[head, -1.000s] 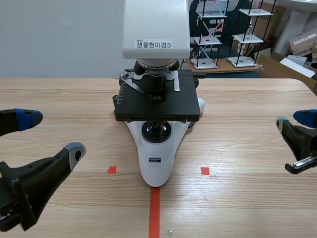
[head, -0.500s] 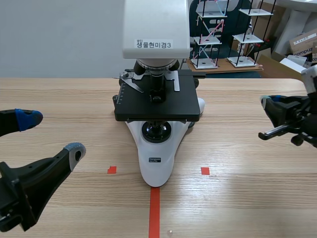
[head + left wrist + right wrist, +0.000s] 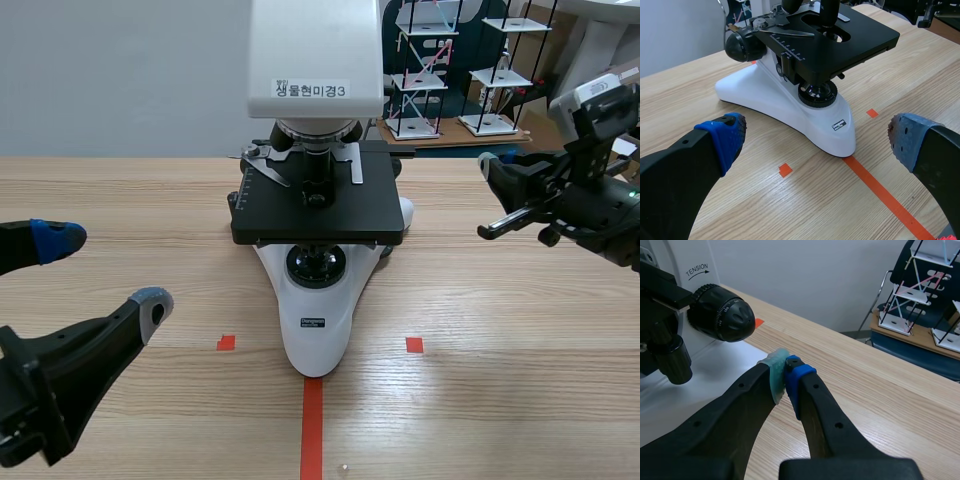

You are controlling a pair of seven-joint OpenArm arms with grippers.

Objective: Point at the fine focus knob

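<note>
The white microscope (image 3: 315,330) with its black stage (image 3: 318,215) stands mid-table. On its right side a black focus knob (image 3: 722,313) sticks out, with a smaller knob at its centre. My right gripper (image 3: 785,369) is shut on nothing; its tip is a short way from that knob, apart from it. In the scene view the right gripper (image 3: 487,168) hangs raised to the right of the stage. My left gripper (image 3: 103,272) is open near the table's front left. From the left wrist the left gripper (image 3: 815,142) is short of the base, and the left-side knob (image 3: 744,46) shows.
A small black stage knob (image 3: 672,357) hangs under the stage near the focus knob. Wire racks (image 3: 430,70) and cardboard boxes (image 3: 610,85) stand behind the table. The wooden table (image 3: 500,400) stretches bare to the right of the microscope.
My right gripper has moved left and farther back, toward the microscope's right side. The left arm has not moved.
</note>
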